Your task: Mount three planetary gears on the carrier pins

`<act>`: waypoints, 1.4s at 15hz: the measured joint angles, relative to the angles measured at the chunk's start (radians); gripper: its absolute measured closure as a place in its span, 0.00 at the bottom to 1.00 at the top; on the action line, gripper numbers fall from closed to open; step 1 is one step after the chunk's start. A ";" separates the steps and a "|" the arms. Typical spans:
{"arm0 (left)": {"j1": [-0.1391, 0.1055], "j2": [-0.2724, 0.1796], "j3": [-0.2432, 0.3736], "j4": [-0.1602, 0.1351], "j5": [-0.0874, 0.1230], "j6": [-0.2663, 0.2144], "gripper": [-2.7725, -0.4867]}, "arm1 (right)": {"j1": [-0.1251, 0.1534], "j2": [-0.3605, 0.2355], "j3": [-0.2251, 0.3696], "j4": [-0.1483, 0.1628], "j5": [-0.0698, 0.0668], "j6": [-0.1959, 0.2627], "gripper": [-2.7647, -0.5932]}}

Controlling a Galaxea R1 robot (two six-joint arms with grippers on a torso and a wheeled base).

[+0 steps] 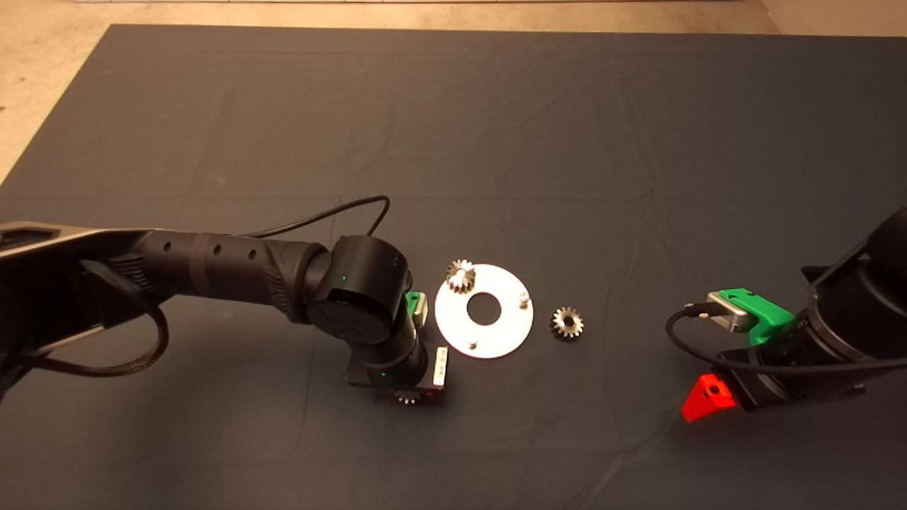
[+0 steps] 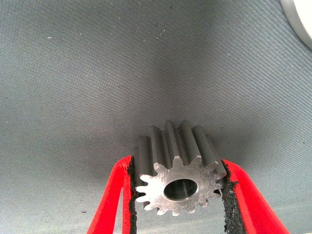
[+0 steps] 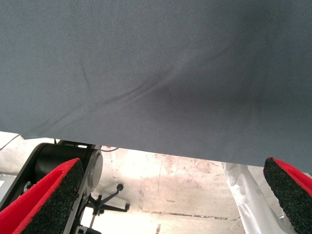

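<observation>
Left gripper wrist-down near the dark mat's front edge, red fingers clamped on a small silvery toothed spur gear, bore axis roughly upright, right gripper parked, spread wide.

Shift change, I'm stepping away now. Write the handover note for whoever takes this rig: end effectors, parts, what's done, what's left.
Left end effector: shut on a gear, low over the mat just beside the disc.
Right end effector: open, holding nothing, parked at the mat's right edge.
Parts: one gear on a pin at the disc's far-left rim; a loose gear flat on the mat right of the disc.
Done: one of three gears installed.
Left: seat the held gear on a bare pin, then fetch the loose gear for the other bare pin.
</observation>
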 joint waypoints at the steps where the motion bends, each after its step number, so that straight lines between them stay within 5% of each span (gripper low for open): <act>1: 0.002 0.002 0.001 0.000 0.001 0.000 0.85 | 0.000 0.000 0.000 0.000 0.000 0.000 0.00; 11: 0.000 0.019 0.001 0.000 -0.003 0.005 0.85 | 0.000 0.000 0.004 0.000 0.000 0.000 0.00; 16: -0.059 0.027 -0.011 0.000 -0.003 0.005 0.86 | 0.000 0.000 0.004 0.000 0.000 0.000 0.00; 21: -0.095 0.098 -0.068 -0.008 -0.003 0.004 0.86 | 0.000 0.000 0.004 0.000 0.000 0.000 0.00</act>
